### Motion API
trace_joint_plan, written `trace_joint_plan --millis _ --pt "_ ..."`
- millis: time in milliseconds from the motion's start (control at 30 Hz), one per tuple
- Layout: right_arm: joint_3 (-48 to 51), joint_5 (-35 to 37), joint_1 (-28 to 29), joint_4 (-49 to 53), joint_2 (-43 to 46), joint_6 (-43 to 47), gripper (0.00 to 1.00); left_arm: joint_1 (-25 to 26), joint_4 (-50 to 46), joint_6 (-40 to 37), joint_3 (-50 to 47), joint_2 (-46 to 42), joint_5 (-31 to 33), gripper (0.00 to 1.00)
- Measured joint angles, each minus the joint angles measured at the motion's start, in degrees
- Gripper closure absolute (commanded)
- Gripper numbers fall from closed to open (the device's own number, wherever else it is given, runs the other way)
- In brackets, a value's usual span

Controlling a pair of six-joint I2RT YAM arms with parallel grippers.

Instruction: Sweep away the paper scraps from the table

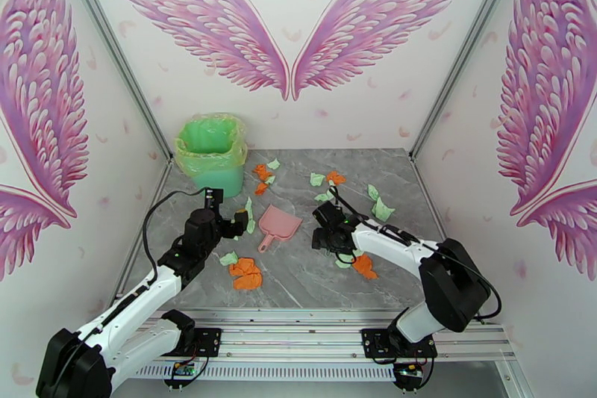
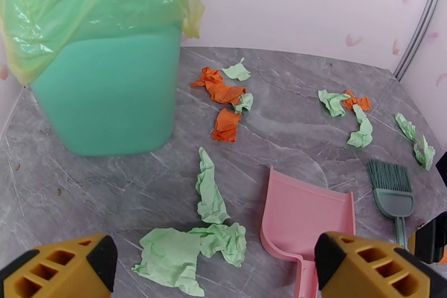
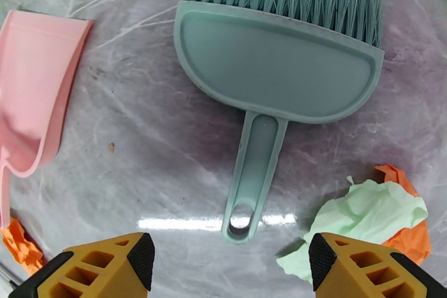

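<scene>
Left gripper (image 2: 215, 263): fingers spread wide with nothing between them, and it hovers low over a bunch of mint paper just left of the dustpan.
Right gripper (image 3: 229, 263): jaws wide apart too, and it hangs right above the end of the brush handle. The handle lies on the marble between the two tips, touched by neither.
Teal brush (image 3: 279, 64): flat on the tabletop, with bristles pointing to the far wall and handle pointing back at the right gripper.
Pink dustpan (image 1: 280, 224): down on the table between the two grippers, its mouth toward the far side and its handle toward the near edge.
Paper scraps (image 1: 246, 274): everywhere! There's an orange heap in front of the left arm and an orange-and-mint cluster beside the bin. More lie mid-table at the back, mint bits sit off to the right, and a mixed wad lies by the right gripper.
Table (image 1: 306, 284): grey marble top, littered from side to side.
Green bin (image 1: 213, 157): upright in the far-left corner, lined with a yellowish bag.
</scene>
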State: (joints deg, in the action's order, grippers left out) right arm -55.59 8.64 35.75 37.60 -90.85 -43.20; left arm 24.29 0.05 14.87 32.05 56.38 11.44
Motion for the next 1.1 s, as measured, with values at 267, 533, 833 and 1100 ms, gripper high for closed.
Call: trace_joint_plan --millis 267,533,833,1100 --pt "-0.6 0.2 0.0 -3.0 -7.2 -1.6 0.24 0.2 -0.4 1.1 -0.1 0.2 0.1 0.01" --pt "-0.6 1.7 0.0 -5.2 -7.9 -2.3 0.39 0.2 -0.7 1.2 -0.1 0.3 -0.1 0.02" --pt "-0.6 1.9 -0.1 -7.4 -8.6 -2.0 0.5 0.6 -1.0 1.2 -0.1 0.7 -1.7 0.13" --pt "0.2 2.4 -0.3 -8.3 -8.6 -1.8 0.56 1.2 -4.1 1.9 2.0 1.4 -3.1 0.14"
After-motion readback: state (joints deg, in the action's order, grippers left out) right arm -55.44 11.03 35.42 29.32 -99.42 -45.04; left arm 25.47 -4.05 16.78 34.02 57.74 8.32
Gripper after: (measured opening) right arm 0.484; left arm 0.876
